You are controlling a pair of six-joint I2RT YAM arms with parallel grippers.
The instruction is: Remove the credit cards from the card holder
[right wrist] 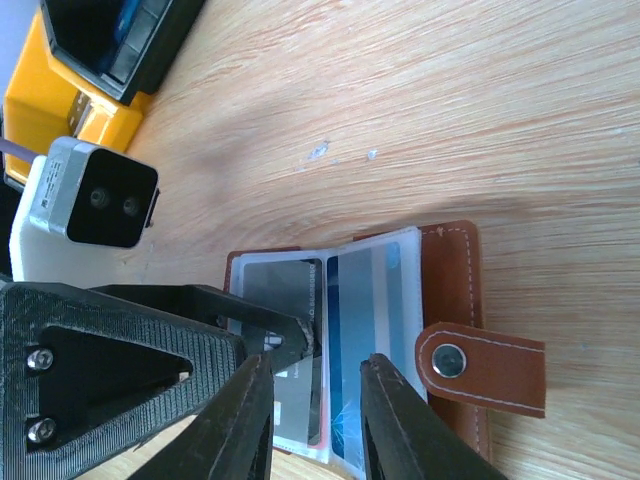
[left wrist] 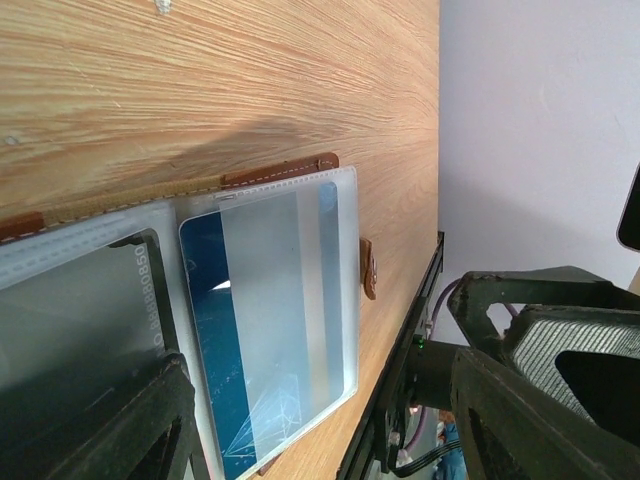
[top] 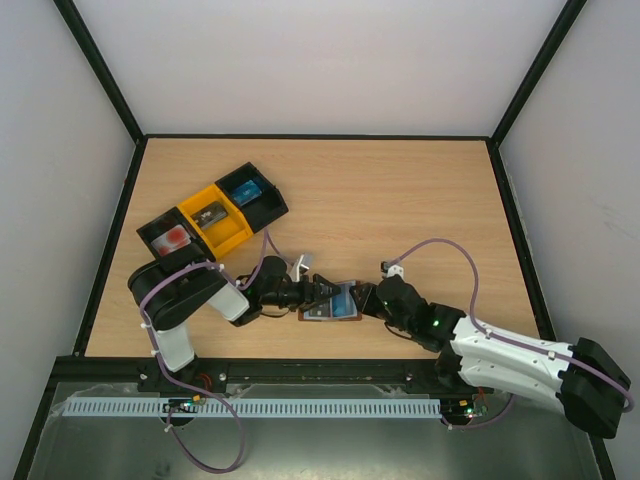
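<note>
Trays [top: 231, 238] beyond card holder [top: 335, 304], left gripper [top: 320, 292] over it

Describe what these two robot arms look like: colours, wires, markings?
The left arm and right arm are alike: black joints, white shells, a purple cable looping along each. A green light glows on the right one. The left gripper and right gripper are black, two-fingered.

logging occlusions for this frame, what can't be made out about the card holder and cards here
Top external: card holder partly covered by left pincer and right pincer; card count unclear.
Left wrist: dark card partly behind the pincer's finger, cut off by the left edge.
Right wrist: whether right pincer touches the blue card; no depth cue.
Top external: yellow tray contents too small.
</note>
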